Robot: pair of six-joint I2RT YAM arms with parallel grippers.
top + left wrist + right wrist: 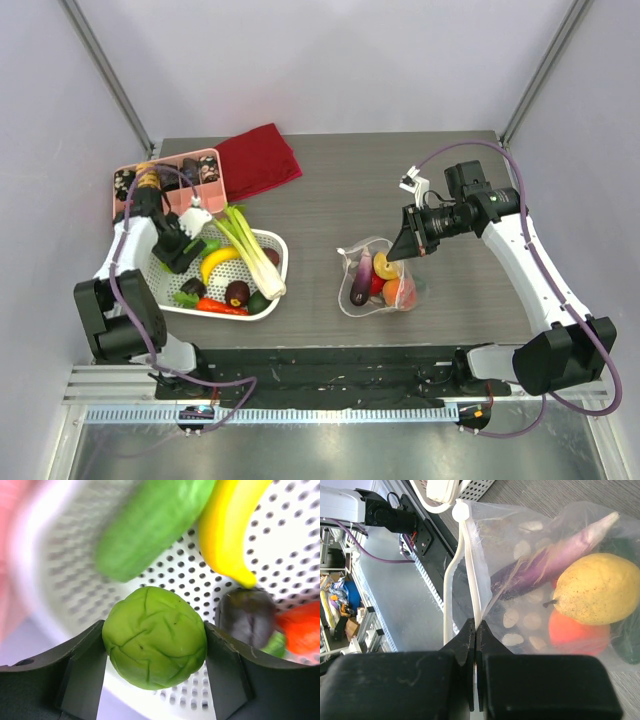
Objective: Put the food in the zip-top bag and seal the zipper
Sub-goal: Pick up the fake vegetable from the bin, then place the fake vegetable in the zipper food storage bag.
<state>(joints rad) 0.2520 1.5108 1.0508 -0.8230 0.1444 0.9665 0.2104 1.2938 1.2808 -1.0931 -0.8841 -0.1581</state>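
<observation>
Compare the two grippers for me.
The left gripper stands wide, closed on a round green cabbage; the right gripper is pinched flat on the zip-top bag at its zipper. The left gripper is over the white basket; the right gripper is at the bag's edge. Both hold something.

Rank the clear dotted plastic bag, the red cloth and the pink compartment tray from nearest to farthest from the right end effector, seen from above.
1. Clear dotted plastic bag, its mouth edge pinched by the right end effector.
2. Red cloth, at the back, left of centre.
3. Pink compartment tray, back-left corner.
</observation>
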